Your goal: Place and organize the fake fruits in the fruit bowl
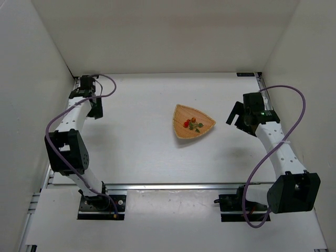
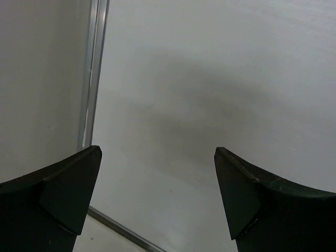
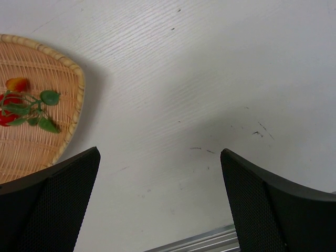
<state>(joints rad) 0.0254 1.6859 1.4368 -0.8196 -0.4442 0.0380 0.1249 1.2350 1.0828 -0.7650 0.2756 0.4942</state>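
Looks pretty much done: the fake fruits [image 1: 192, 124] sit inside the fruit bowl [image 1: 182, 112], just right of center in the overhead frame. The left gripper [image 2: 157, 156] and right gripper [image 3: 160, 155] both hang wide open and empty. I'd guess all that's left is a tidy-up nudge, or nothing.

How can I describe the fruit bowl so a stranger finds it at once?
On the white table, look right of centre, toward the right gripper. The fruit bowl is a shallow woven tan dish shaped like a rounded triangle. Only it holds the small red fake fruits.
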